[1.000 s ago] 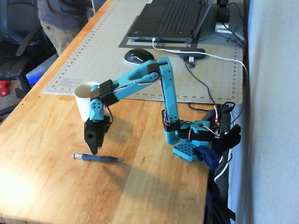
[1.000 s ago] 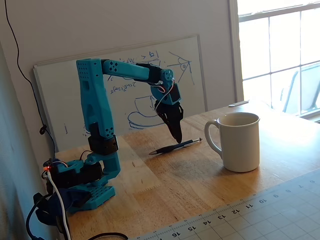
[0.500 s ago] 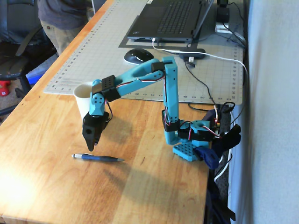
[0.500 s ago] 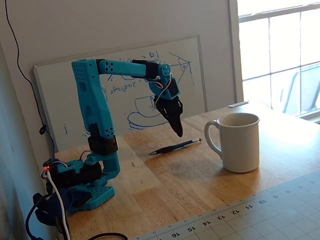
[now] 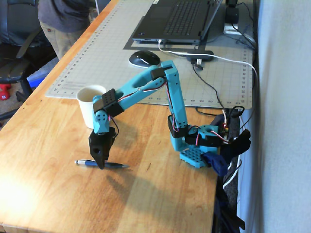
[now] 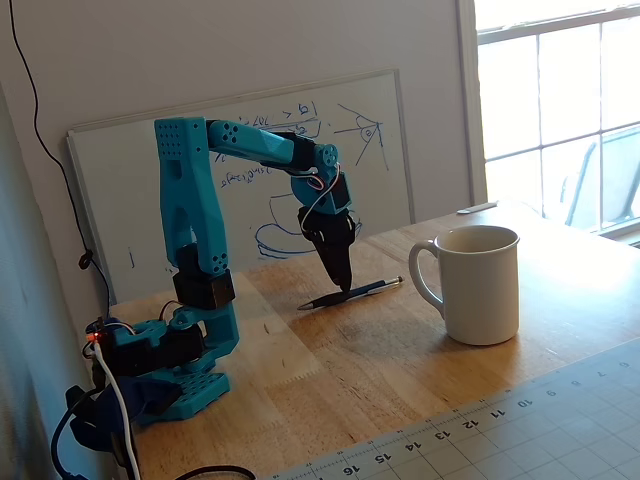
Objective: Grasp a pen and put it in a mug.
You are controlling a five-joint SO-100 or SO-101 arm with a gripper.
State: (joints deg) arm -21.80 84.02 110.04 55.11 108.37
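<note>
The dark blue pen (image 5: 112, 165) (image 6: 368, 289) lies flat on the wooden table in both fixed views. My black gripper (image 5: 101, 165) (image 6: 345, 287) points straight down with its tip at the pen's middle. Its fingers form one closed wedge, so it looks shut; whether the tip touches the barrel I cannot tell. The off-white mug (image 5: 90, 103) (image 6: 481, 285) stands upright and empty-looking, a hand's width beyond the gripper in a fixed view, and to the right of the pen in the other, handle toward the pen.
A grey cutting mat (image 5: 112, 53) carries a laptop (image 5: 177, 22) and a mouse (image 5: 144, 58). Cables (image 5: 209, 87) run near the arm base (image 5: 197, 145). A whiteboard (image 6: 250, 190) leans on the wall behind the arm. A person (image 5: 63, 19) stands past the table's far left corner.
The gripper lifted and swung slightly toward the mug half a second ago, then came back down so its tip now sits at the pen's middle. Pen and mug have not moved.
</note>
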